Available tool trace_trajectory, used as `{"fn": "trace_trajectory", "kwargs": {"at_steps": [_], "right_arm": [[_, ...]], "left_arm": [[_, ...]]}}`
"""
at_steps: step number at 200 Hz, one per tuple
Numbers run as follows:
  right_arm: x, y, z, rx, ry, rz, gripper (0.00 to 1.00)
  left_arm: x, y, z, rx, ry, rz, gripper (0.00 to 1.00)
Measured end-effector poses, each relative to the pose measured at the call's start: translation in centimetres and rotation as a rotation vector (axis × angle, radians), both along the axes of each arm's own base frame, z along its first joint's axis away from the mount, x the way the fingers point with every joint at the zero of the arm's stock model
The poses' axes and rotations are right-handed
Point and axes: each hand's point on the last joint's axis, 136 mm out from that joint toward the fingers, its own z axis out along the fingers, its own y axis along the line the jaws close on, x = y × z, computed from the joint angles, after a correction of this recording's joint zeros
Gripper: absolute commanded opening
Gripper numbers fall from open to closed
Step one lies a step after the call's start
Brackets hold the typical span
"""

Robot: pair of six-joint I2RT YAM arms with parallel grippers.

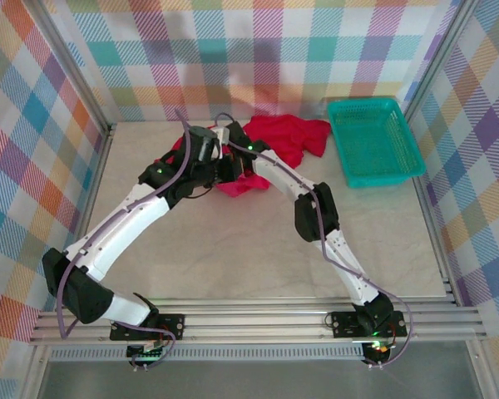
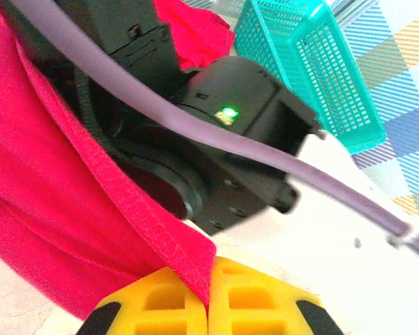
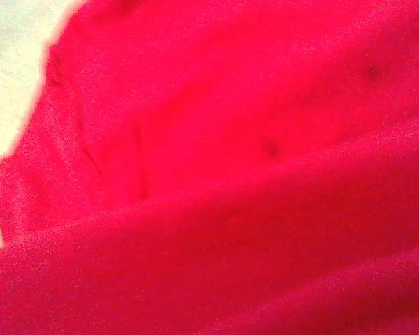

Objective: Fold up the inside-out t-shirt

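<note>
Inside-out t-shirt (image 1: 287,137) lay bunched beyond-right of left gripper (image 2: 209,301), which clamped its hem.
Right gripper (image 1: 231,166) sat nearer the bulk; couldn't tell its opening.

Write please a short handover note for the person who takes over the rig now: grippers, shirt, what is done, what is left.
Left gripper: shut on a hemmed edge of the shirt.
Right gripper: down at the shirt, its camera close over red cloth; I cannot tell if it is open or shut.
Shirt: bunched in a heap at the far middle of the table, left of the basket, not in it.
Done: an edge is gripped; no fold shows.
Left: spread the shirt flat, then fold it.
</note>
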Motion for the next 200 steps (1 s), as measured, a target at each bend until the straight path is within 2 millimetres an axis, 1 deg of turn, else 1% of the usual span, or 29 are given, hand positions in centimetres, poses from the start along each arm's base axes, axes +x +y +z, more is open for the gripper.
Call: {"fn": "trace_trajectory", "kwargs": {"at_steps": [13,21,35,45,54,64,70,80,86,92,99,114,136,151,164,167,171,174,179,180,184,188,197,200], "right_arm": [[-1.1,-0.6,-2.3,-0.032,0.078,0.0,0.97],[-1.6,-1.1,-3.4,-0.053,0.107,-0.001,0.95],[-1.9,-1.1,-3.1,-0.044,0.121,0.001,0.87],[-2.6,-1.6,-3.7,-0.057,0.146,0.007,0.73],[-2.7,-1.7,-3.9,-0.058,0.155,0.001,0.62],[-2.9,-1.7,-4.0,-0.048,0.168,0.006,0.46],[-3.1,-1.8,-4.2,-0.046,0.178,0.01,0.36],[-3.3,-1.8,-4.5,-0.042,0.189,0.02,0.15],[-3.4,-1.8,-4.6,-0.04,0.196,0.027,0.07],[-3.5,-1.8,-4.8,-0.038,0.206,0.033,0.0],[-3.7,-1.9,-5.0,-0.034,0.215,0.043,0.0],[-3.8,-2.1,-4.5,-0.021,0.224,0.061,0.0],[-4.9,-3.1,-4.1,-0.028,0.259,0.111,0.0],[-5.9,-4.1,-2.7,-0.031,0.269,0.152,0.0],[-6.9,-5.1,-0.1,-0.015,0.261,0.187,0.0],[-7.2,-5.4,0.9,-0.007,0.253,0.195,0.0],[-7.6,-5.7,1.8,0.003,0.249,0.205,0.0],[-7.9,-6.1,3.0,0.016,0.238,0.211,0.0],[-8.3,-6.5,4.3,0.031,0.228,0.222,0.0],[-8.5,-6.6,4.9,0.038,0.22,0.226,0.0],[-8.9,-7.0,6.0,0.054,0.21,0.234,0.0],[-9.3,-7.5,7.8,0.072,0.19,0.238,0.0],[-10.1,-8.6,10.9,0.115,0.148,0.251,0.0],[-10.4,-9.1,12.4,0.131,0.125,0.253,0.0]], "left_arm": [[-0.2,0.2,0.6,-0.005,-0.009,0.0,0.0],[-0.4,0.3,0.9,-0.007,-0.012,0.0,0.0],[-0.9,0.6,1.4,-0.012,-0.018,-0.001,0.0],[-1.1,0.8,1.9,-0.02,-0.029,-0.001,0.0],[-1.3,0.9,2.3,-0.026,-0.036,-0.001,0.0],[-1.4,1.0,2.5,-0.03,-0.041,-0.001,0.0],[-1.4,1.1,2.5,-0.03,-0.041,0.0,0.0],[-1.4,1.3,2.3,-0.028,-0.037,0.005,0.0],[-1.3,1.6,2.1,-0.025,-0.033,0.011,0.0],[-1.2,1.8,1.9,-0.023,-0.03,0.017,0.0],[-1.1,2.1,1.7,-0.019,-0.026,0.025,0.0],[-0.7,2.9,1.2,-0.013,-0.022,0.044,0.0],[0.4,4.5,0.5,-0.02,-0.017,0.081,0.0],[1.8,6.2,0.0,-0.029,-0.016,0.126,0.0],[3.6,7.9,-0.6,-0.033,-0.013,0.174,0.0],[4.1,8.3,-0.8,-0.032,-0.01,0.186,0.0],[4.7,8.8,-1.1,-0.033,-0.009,0.201,0.0],[5.3,9.2,-1.4,-0.03,-0.006,0.212,0.0],[6.0,9.7,-2.0,-0.03,0.0,0.228,0.0],[6.2,9.8,-2.1,-0.029,0.002,0.23,0.0],[6.8,10.3,-2.7,-0.025,0.011,0.242,0.0],[7.5,10.8,-3.4,-0.02,0.022,0.258,0.0],[8.6,11.7,-4.9,-0.007,0.048,0.277,0.0],[9.0,12.0,-5.5,-0.002,0.058,0.286,0.0]]}}
